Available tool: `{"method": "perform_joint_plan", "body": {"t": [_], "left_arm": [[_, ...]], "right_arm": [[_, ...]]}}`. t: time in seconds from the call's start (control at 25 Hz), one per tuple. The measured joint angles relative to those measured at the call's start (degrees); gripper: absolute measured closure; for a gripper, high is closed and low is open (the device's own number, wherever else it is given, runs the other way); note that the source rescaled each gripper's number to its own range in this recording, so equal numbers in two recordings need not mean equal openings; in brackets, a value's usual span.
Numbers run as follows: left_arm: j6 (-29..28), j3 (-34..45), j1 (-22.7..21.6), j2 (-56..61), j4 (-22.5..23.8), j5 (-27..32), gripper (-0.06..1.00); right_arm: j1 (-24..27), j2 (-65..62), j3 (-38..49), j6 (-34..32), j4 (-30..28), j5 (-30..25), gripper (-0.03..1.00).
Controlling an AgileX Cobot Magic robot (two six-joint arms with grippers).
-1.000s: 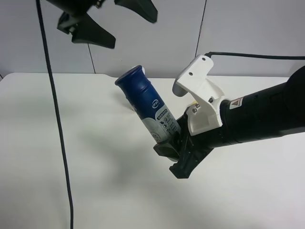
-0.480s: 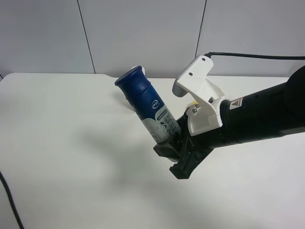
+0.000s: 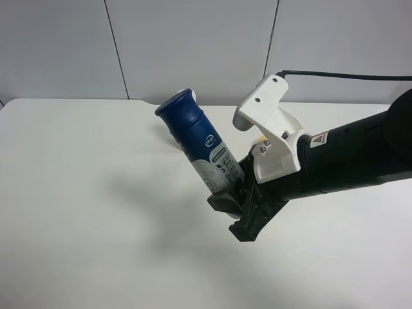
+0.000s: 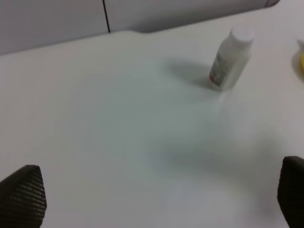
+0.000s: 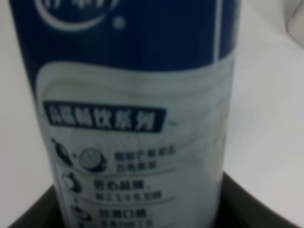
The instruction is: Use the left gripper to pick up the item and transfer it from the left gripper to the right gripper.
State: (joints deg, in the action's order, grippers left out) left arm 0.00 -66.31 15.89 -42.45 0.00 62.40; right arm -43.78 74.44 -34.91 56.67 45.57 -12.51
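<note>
The item [image 3: 196,138], a tall can with a dark-blue cap and upper body and a silvery-white printed lower part, hangs tilted above the table. My right gripper [image 3: 230,193], on the black arm with the white wrist housing, is shut on its lower end. The right wrist view is filled by the item [image 5: 133,118], with a dark finger [image 5: 259,209] beside its base. My left gripper [image 4: 156,194] is open over bare table with nothing between its fingertips [image 4: 21,194]. It is out of the exterior high view.
A small white bottle [image 4: 230,59] stands upright on the white table [image 3: 96,193]. A sliver of something yellow [image 4: 300,64] shows at the edge of the left wrist view. Grey wall panels stand behind the table.
The left gripper and then its black cable have left the exterior high view. The right arm and the can have not moved.
</note>
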Motion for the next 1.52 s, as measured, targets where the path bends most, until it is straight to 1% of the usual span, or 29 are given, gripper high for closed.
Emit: {"method": "perform_joint_plan", "body": {"t": [0.24,0.4,0.72,0.88,1.08,1.32,1.52], "left_arm": [[-0.47,12.35,0.00,12.26,0.00,1.45,-0.05],[-0.67,18.79,0.00,20.24,0.00,1.44,-0.05],[-0.47,26.64,0.00,34.61,0.00,1.44,-0.05],[1.81,28.98,0.00,40.91,0.00,1.44,-0.05],[2.39,31.69,0.00,42.76,0.00,1.29,-0.05],[2.55,36.86,0.00,42.76,0.00,-0.75,-0.05],[2.55,37.15,0.00,42.76,0.00,-1.67,-0.05]], "right_arm": [[0.00,0.00,0.00,0.00,0.00,0.00,0.97],[0.00,0.00,0.00,0.00,0.00,0.00,0.97],[0.00,0.00,0.00,0.00,0.00,0.00,0.97],[0.00,0.00,0.00,0.00,0.00,0.00,0.97],[0.00,0.00,0.00,0.00,0.00,0.00,0.97],[0.00,0.00,0.00,0.00,0.00,0.00,0.97],[0.00,0.00,0.00,0.00,0.00,0.00,0.97]]}}
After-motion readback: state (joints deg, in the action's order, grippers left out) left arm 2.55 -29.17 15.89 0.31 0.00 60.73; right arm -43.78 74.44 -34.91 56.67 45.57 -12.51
